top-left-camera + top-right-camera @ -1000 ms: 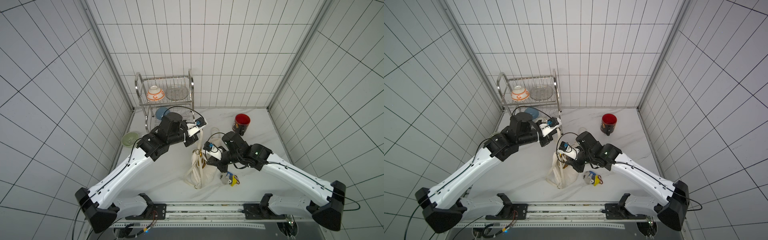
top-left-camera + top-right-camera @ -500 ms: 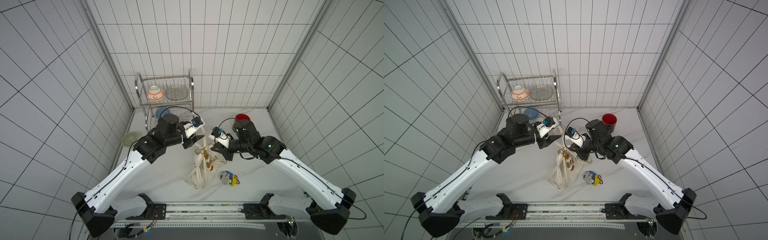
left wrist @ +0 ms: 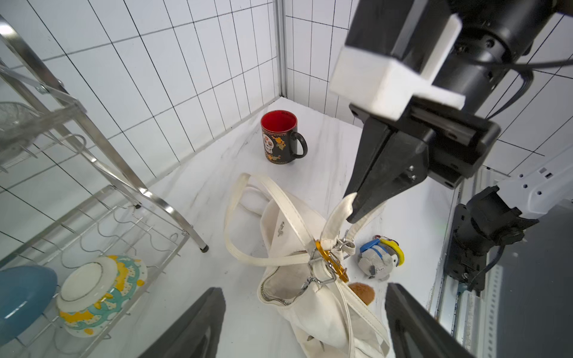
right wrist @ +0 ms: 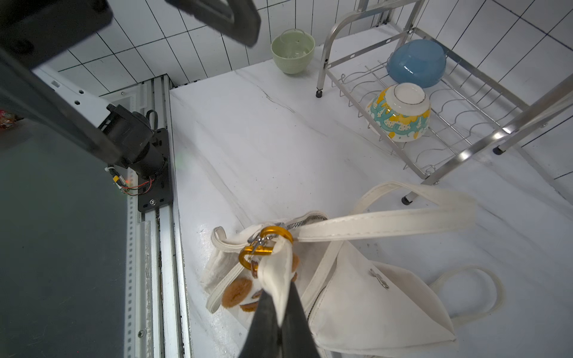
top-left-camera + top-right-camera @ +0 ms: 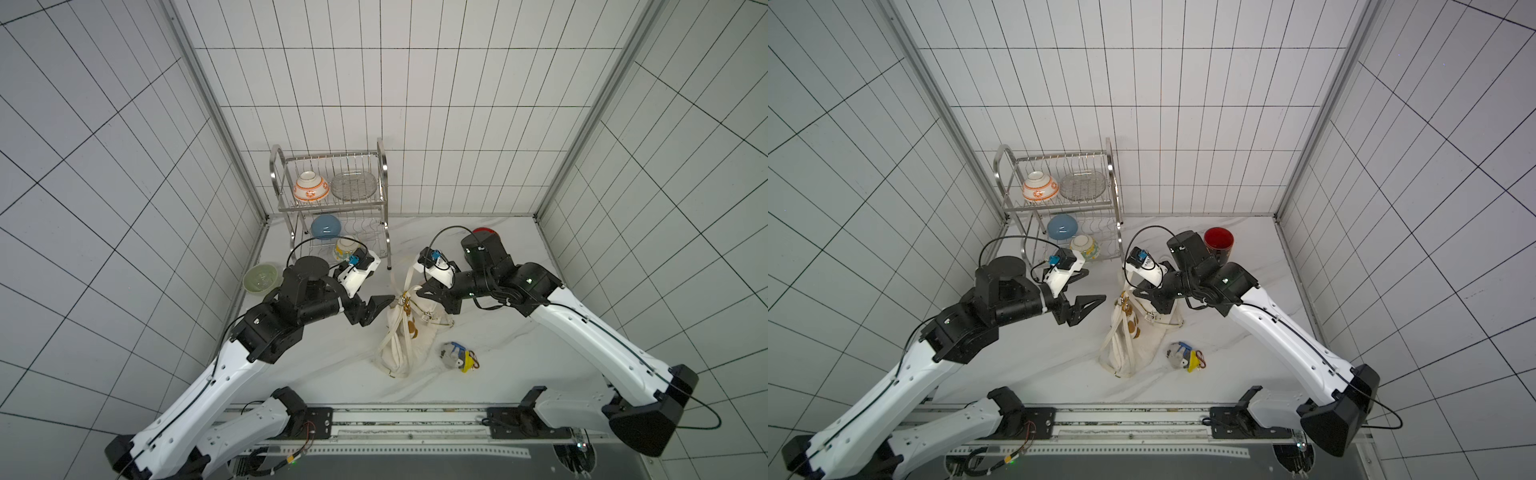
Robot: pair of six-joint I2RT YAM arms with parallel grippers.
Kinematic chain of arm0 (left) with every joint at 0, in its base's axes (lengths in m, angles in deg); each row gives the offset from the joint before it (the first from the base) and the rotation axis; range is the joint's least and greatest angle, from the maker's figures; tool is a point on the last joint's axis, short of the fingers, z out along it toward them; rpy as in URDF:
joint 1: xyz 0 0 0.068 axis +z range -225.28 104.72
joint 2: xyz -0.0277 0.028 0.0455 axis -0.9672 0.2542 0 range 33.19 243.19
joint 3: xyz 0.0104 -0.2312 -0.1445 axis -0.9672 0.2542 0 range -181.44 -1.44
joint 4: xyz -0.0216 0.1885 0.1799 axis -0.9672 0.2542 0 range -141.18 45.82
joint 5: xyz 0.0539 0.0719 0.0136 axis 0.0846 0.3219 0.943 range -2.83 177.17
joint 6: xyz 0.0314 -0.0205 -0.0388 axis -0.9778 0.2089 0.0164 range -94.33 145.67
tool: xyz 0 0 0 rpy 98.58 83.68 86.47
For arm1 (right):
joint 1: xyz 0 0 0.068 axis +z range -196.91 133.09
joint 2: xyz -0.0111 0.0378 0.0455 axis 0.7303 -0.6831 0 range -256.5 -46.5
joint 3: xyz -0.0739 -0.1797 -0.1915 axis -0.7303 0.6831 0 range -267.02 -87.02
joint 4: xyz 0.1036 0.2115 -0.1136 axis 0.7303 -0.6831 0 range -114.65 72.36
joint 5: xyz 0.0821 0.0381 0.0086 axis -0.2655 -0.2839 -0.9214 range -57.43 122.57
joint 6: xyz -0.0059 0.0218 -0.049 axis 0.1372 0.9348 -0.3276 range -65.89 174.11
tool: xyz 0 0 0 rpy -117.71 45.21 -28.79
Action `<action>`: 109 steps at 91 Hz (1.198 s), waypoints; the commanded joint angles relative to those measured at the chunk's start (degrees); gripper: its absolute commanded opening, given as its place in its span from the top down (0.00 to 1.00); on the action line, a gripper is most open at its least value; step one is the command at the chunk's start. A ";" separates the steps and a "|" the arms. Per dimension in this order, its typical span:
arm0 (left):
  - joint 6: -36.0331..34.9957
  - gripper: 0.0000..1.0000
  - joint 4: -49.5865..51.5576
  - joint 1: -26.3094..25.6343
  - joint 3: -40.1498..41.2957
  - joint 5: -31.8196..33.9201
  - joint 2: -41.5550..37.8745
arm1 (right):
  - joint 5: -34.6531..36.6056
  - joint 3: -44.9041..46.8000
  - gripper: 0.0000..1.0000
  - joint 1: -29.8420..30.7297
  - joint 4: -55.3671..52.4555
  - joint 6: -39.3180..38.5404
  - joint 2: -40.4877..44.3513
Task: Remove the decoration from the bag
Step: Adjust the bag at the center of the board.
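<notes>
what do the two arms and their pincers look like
The left arm and right arm have white shells, black joints, black cables and white camera mounts with blue plugs. The left pincer and right pincer have black tapered fingers.

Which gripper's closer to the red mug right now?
Right. The right gripper, shut on the bag strap, sits between mug and bag; the open left gripper is on the bag's far side.

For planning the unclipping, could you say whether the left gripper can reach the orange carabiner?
Probably yes: the open left gripper faces the orange carabiner, nothing between; the right gripper holds the strap up.
</notes>
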 commanded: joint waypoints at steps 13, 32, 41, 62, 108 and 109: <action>6.27 0.18 -12.42 -3.11 11.00 -1.82 -0.09 | -2.99 -2.19 1.00 -0.34 4.03 1.83 -0.09; 8.05 0.19 -19.83 -5.77 13.94 -0.18 3.19 | -3.46 -2.16 1.00 -0.33 5.16 3.07 -0.04; 7.69 0.21 -19.85 -6.79 14.36 0.64 5.03 | -3.33 -2.22 1.00 -0.29 5.26 3.29 -0.10; 5.87 0.36 -19.47 -7.09 17.03 -0.42 7.29 | -3.08 -1.75 1.00 -0.63 5.75 3.64 0.17; 0.95 1.00 -17.28 -6.99 15.80 6.63 6.20 | -6.33 3.93 1.00 -4.35 9.54 7.95 2.72; 0.73 1.00 -17.27 -7.00 15.74 6.65 6.05 | -6.37 4.09 1.00 -4.41 9.56 7.97 2.68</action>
